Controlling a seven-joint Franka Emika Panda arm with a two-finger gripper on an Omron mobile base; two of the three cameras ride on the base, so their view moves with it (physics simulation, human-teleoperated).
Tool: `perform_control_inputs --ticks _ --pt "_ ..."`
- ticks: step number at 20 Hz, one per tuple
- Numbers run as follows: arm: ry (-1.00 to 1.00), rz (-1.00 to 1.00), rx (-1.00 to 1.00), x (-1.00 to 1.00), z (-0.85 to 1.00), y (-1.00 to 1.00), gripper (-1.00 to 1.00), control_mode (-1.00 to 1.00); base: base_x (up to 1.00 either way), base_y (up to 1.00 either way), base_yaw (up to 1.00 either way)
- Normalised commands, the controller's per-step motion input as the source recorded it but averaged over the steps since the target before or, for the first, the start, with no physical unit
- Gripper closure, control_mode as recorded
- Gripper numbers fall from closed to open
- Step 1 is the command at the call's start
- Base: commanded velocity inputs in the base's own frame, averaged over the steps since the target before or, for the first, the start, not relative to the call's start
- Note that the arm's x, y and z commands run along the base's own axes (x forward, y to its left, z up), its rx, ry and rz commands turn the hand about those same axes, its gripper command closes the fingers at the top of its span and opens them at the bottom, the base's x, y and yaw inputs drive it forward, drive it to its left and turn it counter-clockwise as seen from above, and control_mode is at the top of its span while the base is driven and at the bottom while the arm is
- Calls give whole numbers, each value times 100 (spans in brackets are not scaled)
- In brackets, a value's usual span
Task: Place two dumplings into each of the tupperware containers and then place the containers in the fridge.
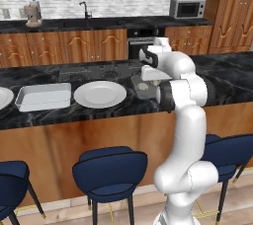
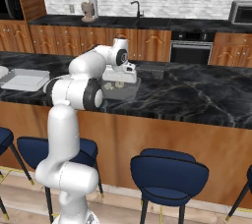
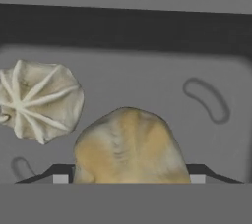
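Hand cam: gripper jaws wide round tan dumpling in grey container; grip unclear.

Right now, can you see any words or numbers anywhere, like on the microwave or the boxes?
None: no word, number or sign can be read.
Microwave: its control panel is too small and blurred to read.
Oven: no readable marks.
Grey tupperware container with two dumplings: only curved moulded marks on its floor, no letters.
Whitish tupperware container and plate: plain.
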Motion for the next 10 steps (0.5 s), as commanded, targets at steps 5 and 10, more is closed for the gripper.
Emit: perform_control_inputs --ticks 5,10 --pt "0 0 0 0 0 0 -100 -100 0 0 0" --pt "0 0 0 20 7 -3 -100 -100 0 0 0"
